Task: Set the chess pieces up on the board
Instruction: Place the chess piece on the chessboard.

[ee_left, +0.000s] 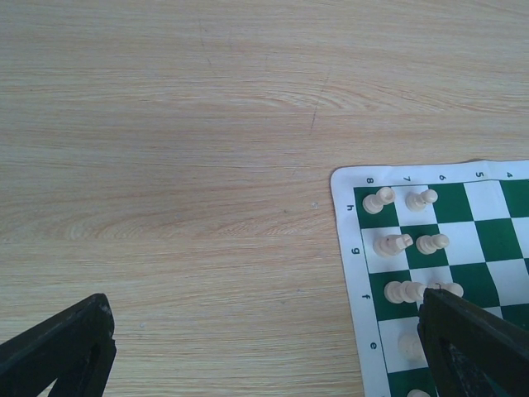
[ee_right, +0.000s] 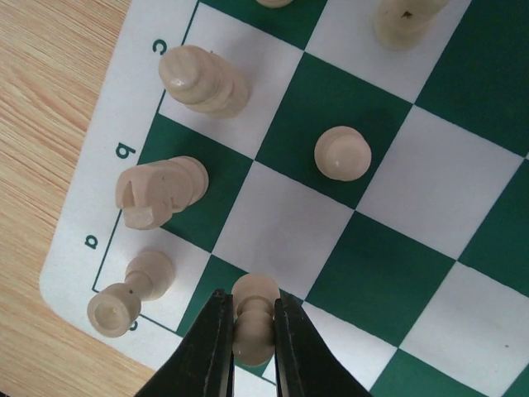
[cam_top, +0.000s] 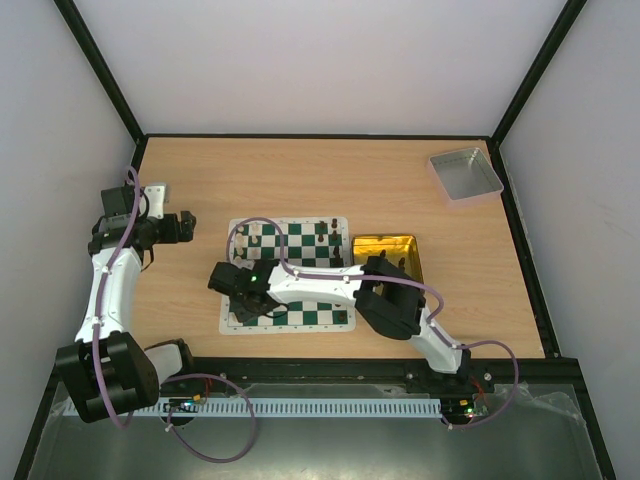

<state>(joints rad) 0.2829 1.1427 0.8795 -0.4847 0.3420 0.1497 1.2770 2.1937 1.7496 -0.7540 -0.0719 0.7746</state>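
Cream pawn (ee_right: 254,324) is pinched in our right claw (ee_right: 250,302), whose fingers are nearly together and press on its two sides. We hold it over the near-left corner of the board (cam_top: 300,250), just inside the white border by the letter a. We cannot tell if its base touches the mat. Beside it, other cream pieces (ee_right: 161,192) stand along that left edge, one to a square, and a lone cream piece (ee_right: 341,154) stands on a green square further in. Our right arm reaches across the board from the near right of the bench (cam_top: 300,170).

Our left claw (ee_left: 269,351) is spread wide and holds nothing. It hangs over bare wood just off the board's far-left corner. Its camera shows us more cream pieces in two rows at that corner. We see dark pieces (cam_top: 322,234) standing toward the board's far-right corner. A gold tray (cam_top: 385,240) lies just beside the board's right edge, and a grey tray (cam_top: 465,172) sits at the far-right corner of the bench.
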